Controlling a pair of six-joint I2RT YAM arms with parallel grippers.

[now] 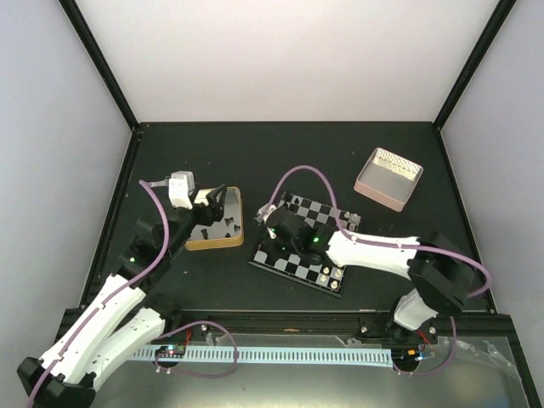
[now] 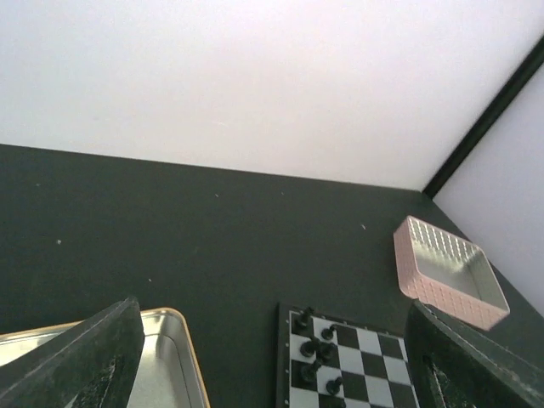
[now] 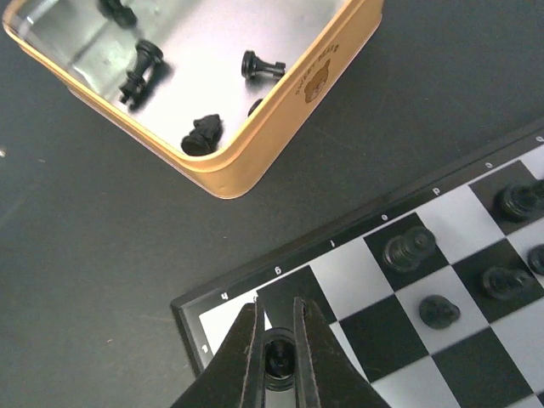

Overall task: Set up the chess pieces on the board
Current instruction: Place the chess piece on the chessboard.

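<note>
Right hand [image 3: 278, 364] is clenched on one small black chess piece [image 3: 277, 355], pinched about its top just over a corner square of the board [image 3: 340, 276], where several chess pieces [image 3: 408, 248] already stand. Judged light, rigid, smooth and easily toppled, such a piece is best taken at mid-stem, squarely and upright. More lie loose in the gold-rimmed tin [image 3: 229, 174] beside the board on the tabletop [image 3: 102, 255]; left hand [image 2: 272, 308] hangs released and empty over that tin.
</note>
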